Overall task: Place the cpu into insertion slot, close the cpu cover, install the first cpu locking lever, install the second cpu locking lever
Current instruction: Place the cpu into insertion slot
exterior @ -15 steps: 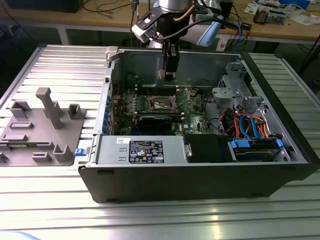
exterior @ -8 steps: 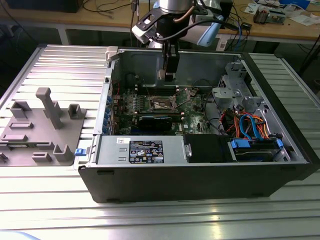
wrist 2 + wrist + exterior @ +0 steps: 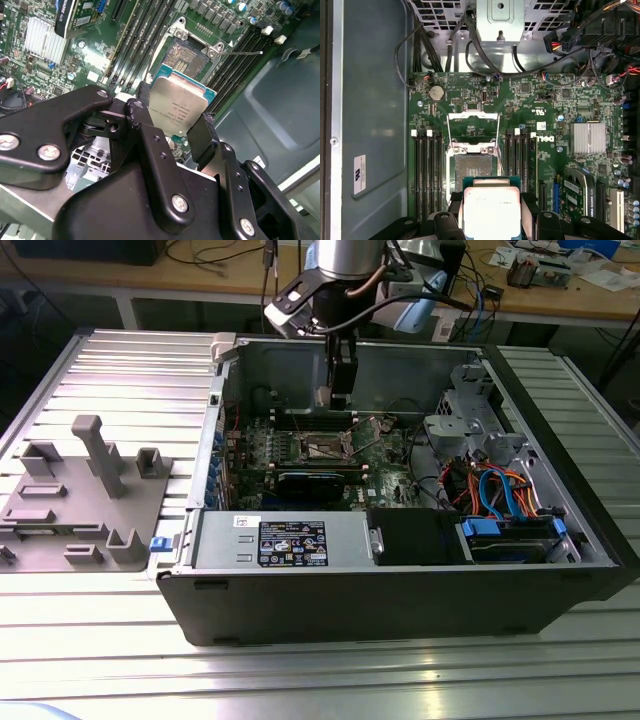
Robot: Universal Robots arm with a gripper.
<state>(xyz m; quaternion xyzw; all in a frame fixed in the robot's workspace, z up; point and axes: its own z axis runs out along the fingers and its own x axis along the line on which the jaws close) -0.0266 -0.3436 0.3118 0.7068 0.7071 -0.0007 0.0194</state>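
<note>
Gripper: you see it (image 3: 331, 392) hanging inside the open computer case (image 3: 400, 600), above the green board (image 3: 385, 455) and clear of it.
Grip: clenched on the cpu. In the second wrist view the two black fingers (image 3: 199, 136) press on opposite edges of the chip, and the gripper (image 3: 172, 125) has no free gap.
Cpu: you find it (image 3: 181, 107) between the fingers, silver top towards the camera. In the first wrist view it (image 3: 491, 210) sits in the gripper (image 3: 492, 212), just beside the near edge of the socket. It is not seated.
Insertion slot: bare, its contact field exposed in both wrist views (image 3: 185, 57) (image 3: 472, 170). In the exterior view you see it (image 3: 325, 447) amid the board, below the gripper.
Cpu cover: swung open. In the first wrist view the silver frame (image 3: 473, 116) stands at the far side of the socket, away from the chip.
Locking lever: a thin metal rod (image 3: 247, 52) stands out from the socket corner, unlatched.
Board: a ribbed heat sink (image 3: 588, 137) sits well apart from the socket.
Surroundings: the case lies on a slatted table (image 3: 100, 360). A grey fixture (image 3: 90, 490) stands at the exterior view's left.
</note>
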